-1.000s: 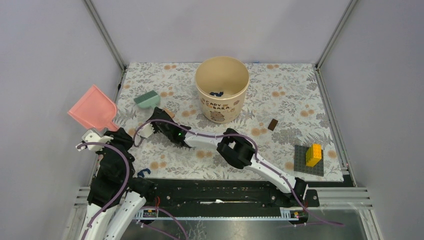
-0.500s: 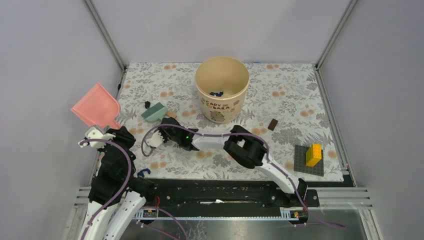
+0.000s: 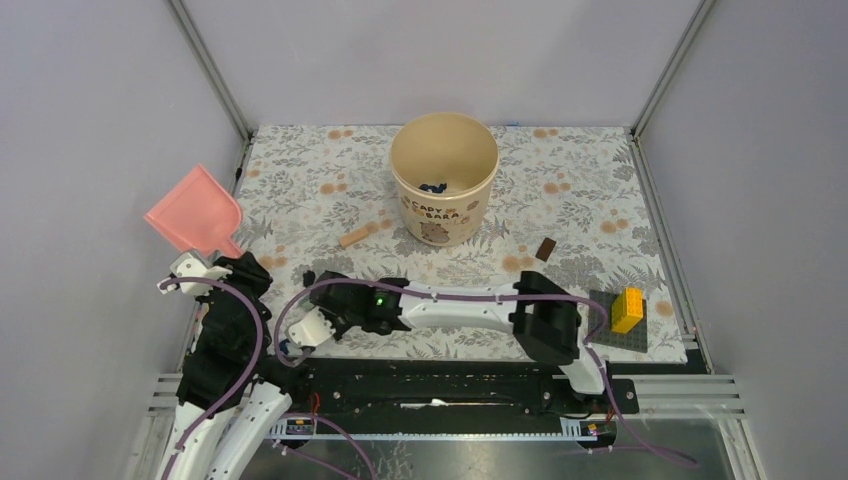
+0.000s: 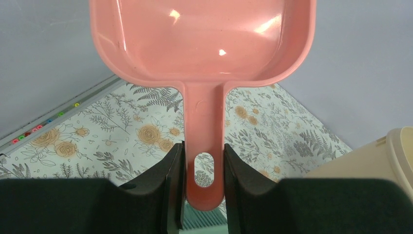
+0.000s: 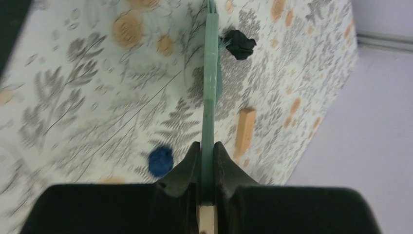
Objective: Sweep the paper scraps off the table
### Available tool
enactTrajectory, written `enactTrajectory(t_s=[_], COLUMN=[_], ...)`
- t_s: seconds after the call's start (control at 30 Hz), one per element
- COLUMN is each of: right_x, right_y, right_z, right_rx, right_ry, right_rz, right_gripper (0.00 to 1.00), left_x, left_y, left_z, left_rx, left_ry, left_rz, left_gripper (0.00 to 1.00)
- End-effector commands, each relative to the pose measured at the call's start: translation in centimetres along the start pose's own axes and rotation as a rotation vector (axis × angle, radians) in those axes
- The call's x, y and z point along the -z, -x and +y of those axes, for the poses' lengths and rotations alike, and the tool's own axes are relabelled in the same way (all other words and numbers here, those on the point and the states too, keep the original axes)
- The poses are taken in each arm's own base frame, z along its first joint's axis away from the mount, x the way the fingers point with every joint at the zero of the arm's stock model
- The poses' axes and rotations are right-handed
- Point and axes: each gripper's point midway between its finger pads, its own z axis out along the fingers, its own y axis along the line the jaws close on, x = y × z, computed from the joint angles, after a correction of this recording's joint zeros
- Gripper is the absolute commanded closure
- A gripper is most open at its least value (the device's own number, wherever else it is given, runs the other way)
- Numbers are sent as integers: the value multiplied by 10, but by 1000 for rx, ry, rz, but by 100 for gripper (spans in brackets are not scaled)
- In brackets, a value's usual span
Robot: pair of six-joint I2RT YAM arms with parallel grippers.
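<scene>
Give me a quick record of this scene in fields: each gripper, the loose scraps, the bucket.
left gripper: shut on pink dustpan handle, pan empty
right gripper: shut on green sweeper
loose scraps: black scrap at the sweeper's tip, blue scrap well apart from it, both on the table
bucket: upright, blue bits inside

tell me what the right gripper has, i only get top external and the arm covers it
Observer: The right gripper is shut on a thin green sweeping tool, seen edge-on in its wrist view.
Operator: anything at the tool's tip
Observer: A black paper scrap sits right against its far end.
Operator: dustpan loaded yet
Observer: No, the left wrist view shows the inside of the pink dustpan empty.
</scene>
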Motion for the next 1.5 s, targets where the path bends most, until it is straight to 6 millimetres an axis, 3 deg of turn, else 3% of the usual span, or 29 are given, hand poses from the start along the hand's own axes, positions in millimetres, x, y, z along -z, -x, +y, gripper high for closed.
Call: enactTrajectory(t_s=[0.0, 0.23, 0.43, 0.67, 0.87, 1.03, 1.13, 1.27, 1.47], right_x=[62, 112, 148, 185, 227, 260, 262, 244, 177], right_y=[-17, -51, -52, -69, -89, -94, -82, -56, -60], right_z=[23, 22, 3, 20, 25, -1, -9, -13, -25], right_rx=[-119, -61, -61, -114, -228, -486, -660, -931, -1432], right_ry=[176, 170, 128, 164, 133, 52, 36, 134, 238], right_rz=[78, 204, 196, 220, 205, 85, -17, -161, -246], right_gripper=[100, 100, 100, 100, 100, 100, 100, 100, 100], left_x=[-2, -2, -4, -9, -13, -4, 6, 19, 37], left_y=[3, 3, 1, -9, -24, -22, -20, -22, -19], left_z=[-8, -9, -10, -19, -43, -73, -79, -84, -82], left_rx=[10, 12, 0, -51, -111, -146, -174, -227, -257], left_ry=[-26, -28, -26, -52, -132, -234, -230, -252, -267], left_rz=[-14, -14, -5, 31, 113, 225, 326, 438, 532], left_gripper=[100, 100, 100, 100, 100, 100, 100, 100, 100])
